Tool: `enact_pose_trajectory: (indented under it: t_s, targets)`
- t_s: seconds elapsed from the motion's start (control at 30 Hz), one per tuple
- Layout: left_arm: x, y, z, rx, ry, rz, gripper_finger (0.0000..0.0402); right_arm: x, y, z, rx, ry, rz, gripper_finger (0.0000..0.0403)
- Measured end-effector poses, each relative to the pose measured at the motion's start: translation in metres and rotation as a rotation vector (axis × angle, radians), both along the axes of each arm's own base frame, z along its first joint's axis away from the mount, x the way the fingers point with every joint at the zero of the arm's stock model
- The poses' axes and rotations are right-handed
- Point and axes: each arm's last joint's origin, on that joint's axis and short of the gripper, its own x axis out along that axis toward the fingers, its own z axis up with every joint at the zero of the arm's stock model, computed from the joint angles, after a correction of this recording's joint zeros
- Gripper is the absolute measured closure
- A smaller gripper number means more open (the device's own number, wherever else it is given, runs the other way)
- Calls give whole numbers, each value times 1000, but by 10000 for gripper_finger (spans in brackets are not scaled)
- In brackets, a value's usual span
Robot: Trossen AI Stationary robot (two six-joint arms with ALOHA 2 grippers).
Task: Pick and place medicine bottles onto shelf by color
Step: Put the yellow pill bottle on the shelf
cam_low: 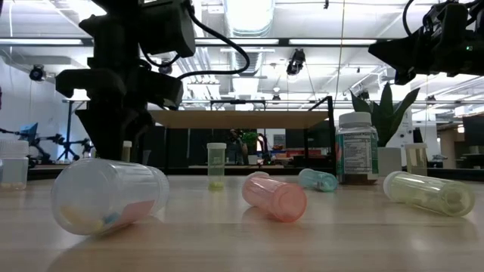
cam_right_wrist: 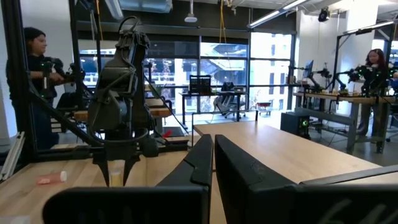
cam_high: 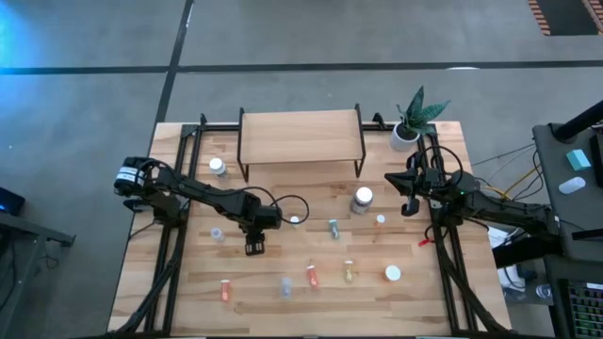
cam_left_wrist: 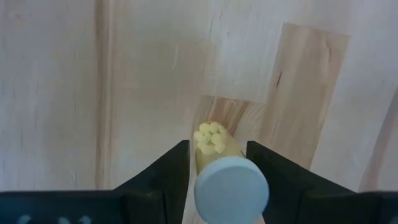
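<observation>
From above I see a grey concrete floor around the plank table, crossed by dark seams. A dark cart stands at the table's right side. Across the tabletop I look into a workshop: a ceiling of white ducts and pipes with bright light strips. From the right wrist I see tall windows at the far end, workbenches along the right, and two people standing at stations.

Yellow vial with pale blue-white cap, between black gripper fingers, over light wood table.
</observation>
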Motion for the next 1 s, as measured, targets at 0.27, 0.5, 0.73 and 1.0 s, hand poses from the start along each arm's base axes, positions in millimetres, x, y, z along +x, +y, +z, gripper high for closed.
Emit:
enact_pose_trajectory:
  t_s: [0.27, 0.5, 0.73, 1.0]
  targets:
    - [0, 0, 0, 6, -2, 1, 282, 0, 0, 0, 0, 0, 0, 394]
    - [0, 0, 0, 9, -3, 2, 318, 0, 0, 0, 1, -1, 0, 394]
    - [1, 0, 6, 10, -6, 1, 318, 0, 0, 0, 0, 0, 0, 394]
    - [-4, 7, 44, 38, 20, -9, 317, 0, 0, 0, 2, -1, 0, 394]
